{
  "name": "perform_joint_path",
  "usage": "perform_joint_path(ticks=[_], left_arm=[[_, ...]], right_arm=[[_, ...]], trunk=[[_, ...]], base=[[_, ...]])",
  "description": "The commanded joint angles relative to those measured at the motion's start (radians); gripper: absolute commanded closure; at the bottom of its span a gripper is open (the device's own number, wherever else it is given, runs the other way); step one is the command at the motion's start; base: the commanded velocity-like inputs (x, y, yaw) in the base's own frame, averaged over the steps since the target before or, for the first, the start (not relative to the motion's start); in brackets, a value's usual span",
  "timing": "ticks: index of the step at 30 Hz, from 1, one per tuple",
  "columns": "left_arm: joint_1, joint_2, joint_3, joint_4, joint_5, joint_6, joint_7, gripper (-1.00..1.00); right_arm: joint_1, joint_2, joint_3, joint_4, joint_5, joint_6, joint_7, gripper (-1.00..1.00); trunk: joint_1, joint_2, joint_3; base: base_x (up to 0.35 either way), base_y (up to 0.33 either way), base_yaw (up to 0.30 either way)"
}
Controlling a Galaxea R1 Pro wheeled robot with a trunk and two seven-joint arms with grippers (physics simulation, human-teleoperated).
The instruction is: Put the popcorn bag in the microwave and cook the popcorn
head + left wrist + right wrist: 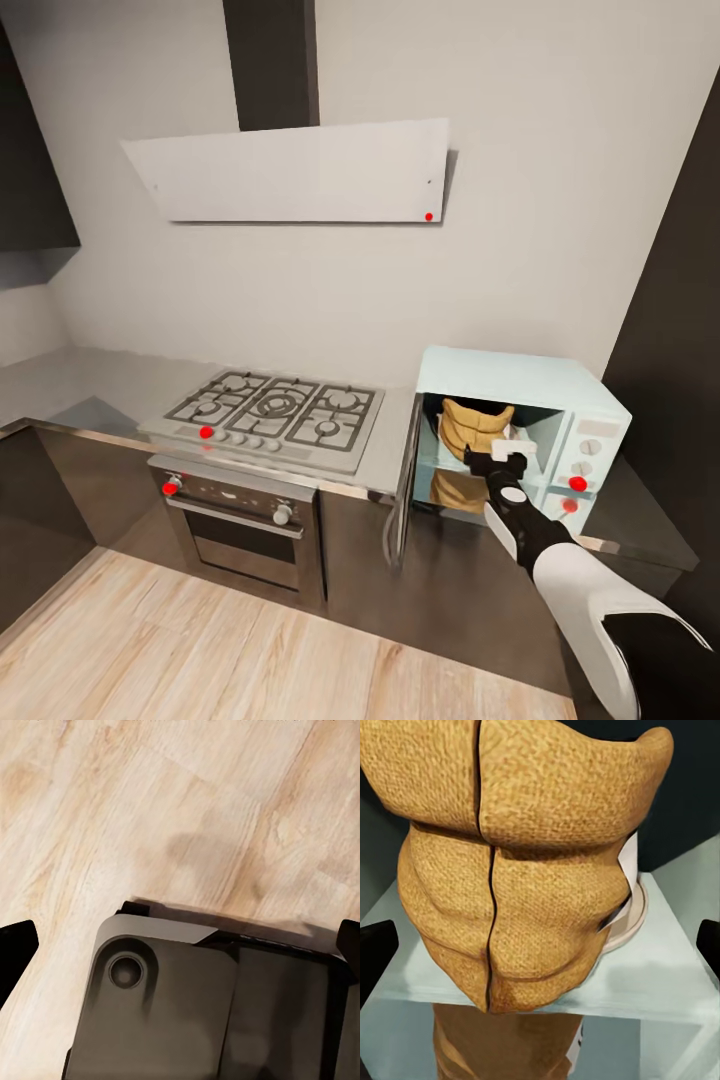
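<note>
The right gripper's fingers (376, 945) are spread wide, flanking but not touching the upright popcorn bag (517, 870), which stands straight ahead inside the open mint-blue microwave (590, 415) on the grey worktop (80, 385); the left gripper's fingers (15, 945), also parted, hang over wooden floor (150, 802).

From my head view, my right hand (497, 458) is covering the lower front of the popcorn bag (472, 420), so I can't tell its grip. At the wrist view's nine and three o'clock edges, its fingertips (376, 952) are being cropped.
</note>
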Motion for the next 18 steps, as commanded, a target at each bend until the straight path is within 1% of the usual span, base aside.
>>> perform_joint_path(ticks=[1,4,8,13,18], left_arm=[[-0.001,0.0,0.002,0.001,0.0,-0.003,0.001,-1.0],[-0.001,0.0,0.002,0.001,-0.001,-0.003,0.001,-1.0],[-0.001,0.0,0.001,0.001,-0.001,-0.003,0.001,-1.0],[-0.001,0.0,0.0,0.001,-0.001,-0.003,0.001,-1.0],[-0.001,0.0,0.002,0.001,0.0,-0.003,0.001,-1.0]], right_arm=[[-0.001,-0.001,0.005,0.002,-0.001,-0.002,-0.005,-1.0],[-0.001,-0.001,0.005,0.001,-0.001,-0.002,-0.005,-1.0],[-0.001,-0.001,0.005,0.001,-0.001,-0.002,-0.005,-1.0],[-0.001,-0.001,0.006,0.001,-0.001,-0.002,-0.005,-1.0],[-0.001,-0.001,0.006,0.001,0.0,-0.002,-0.005,-1.0]], trunk=[[0.001,-0.002,-0.002],[0.001,-0.002,-0.002],[0.001,-0.002,-0.002],[0.001,-0.002,-0.002],[0.001,-0.002,-0.002]], base=[[0.042,0.0,0.0],[0.176,0.0,0.0],[0.043,0.0,0.0],[0.204,0.0,0.0],[0.061,0.0,0.0]])
